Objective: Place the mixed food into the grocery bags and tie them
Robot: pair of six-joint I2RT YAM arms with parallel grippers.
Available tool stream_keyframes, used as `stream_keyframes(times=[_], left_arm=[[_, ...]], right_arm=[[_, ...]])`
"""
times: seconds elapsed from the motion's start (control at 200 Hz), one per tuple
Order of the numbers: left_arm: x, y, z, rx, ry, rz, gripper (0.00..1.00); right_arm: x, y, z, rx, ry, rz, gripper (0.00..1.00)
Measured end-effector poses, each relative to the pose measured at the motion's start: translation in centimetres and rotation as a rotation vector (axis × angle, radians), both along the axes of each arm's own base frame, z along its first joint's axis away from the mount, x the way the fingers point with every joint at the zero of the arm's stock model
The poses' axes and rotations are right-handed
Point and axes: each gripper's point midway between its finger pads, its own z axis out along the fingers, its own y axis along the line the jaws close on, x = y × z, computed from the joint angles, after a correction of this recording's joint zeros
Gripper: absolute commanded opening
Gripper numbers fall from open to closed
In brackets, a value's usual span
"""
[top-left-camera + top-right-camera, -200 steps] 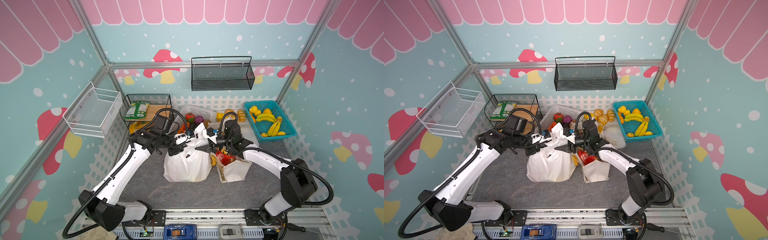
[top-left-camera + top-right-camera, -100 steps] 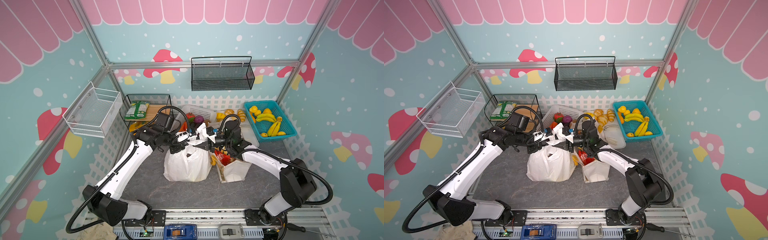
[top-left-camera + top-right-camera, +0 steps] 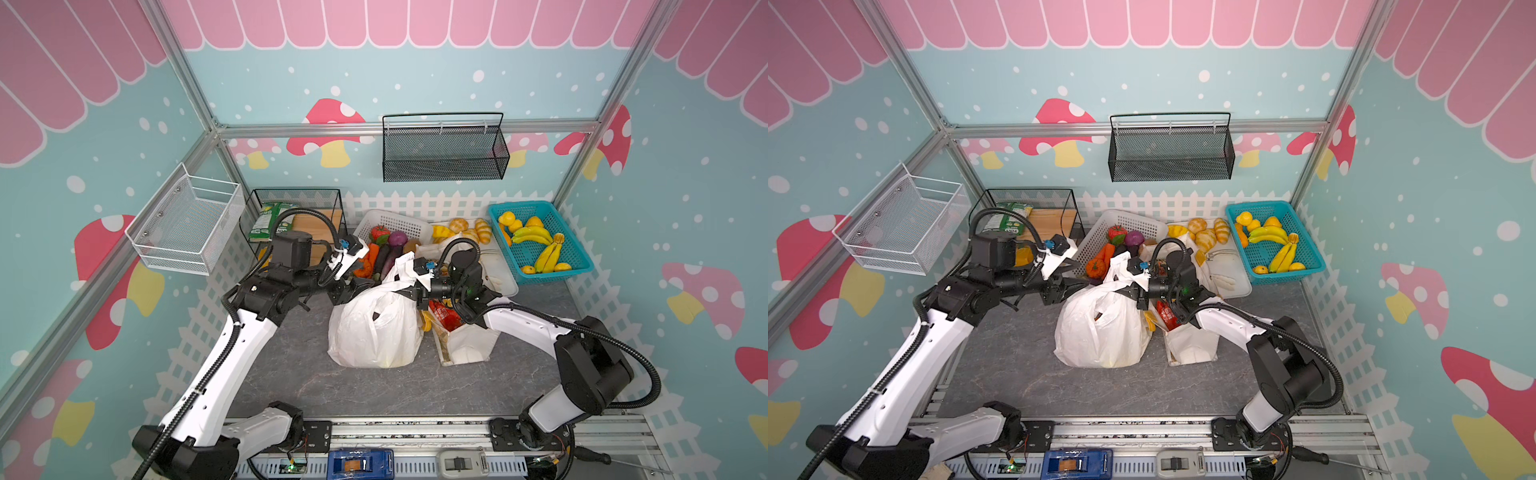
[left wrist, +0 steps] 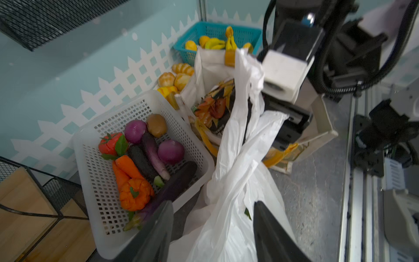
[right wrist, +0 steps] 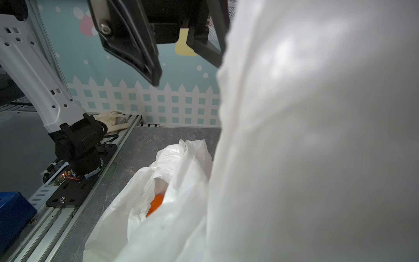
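Observation:
The white plastic grocery bag (image 3: 376, 328) (image 3: 1104, 328) stands full in the middle of the table, its handles pulled up and crossed (image 4: 240, 145). An orange toy fruit (image 5: 156, 202) shows through its mouth. My left gripper (image 3: 353, 289) (image 4: 213, 204) is open just left of the handles, holding nothing. My right gripper (image 3: 409, 291) (image 4: 292, 122) is shut on a handle of the white bag; in the right wrist view white plastic hides its jaws. The cream canvas tote (image 3: 465, 345) stands to the right, holding the red crisp packet (image 3: 446, 316) and the yellow-and-dark snack packet (image 4: 215, 106).
Behind the bags is a white basket (image 3: 399, 226) of vegetables, a white tray (image 3: 498, 266) with bread rolls and a teal basket (image 3: 540, 241) of bananas. A black wire shelf (image 3: 299, 216) with green packets stands at the back left. Wire baskets hang on the walls.
My left gripper has opened, let go of the bag handle and risen a little. My right gripper has shut on the handle.

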Motion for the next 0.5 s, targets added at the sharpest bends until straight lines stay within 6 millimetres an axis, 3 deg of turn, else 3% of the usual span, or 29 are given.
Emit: stream_keyframes(times=[0.155, 0.5], left_arm=[[1.0, -2.2, 2.1, -0.154, 0.014, 0.005, 0.62], [3.0, -6.1, 1.4, -0.203, 0.11, -0.035, 0.56]], right_arm=[[-0.1, 0.0, 0.5, 0.021, -0.006, 0.006, 0.07], [-0.4, 0.0, 0.8, 0.037, -0.001, 0.017, 0.07]])
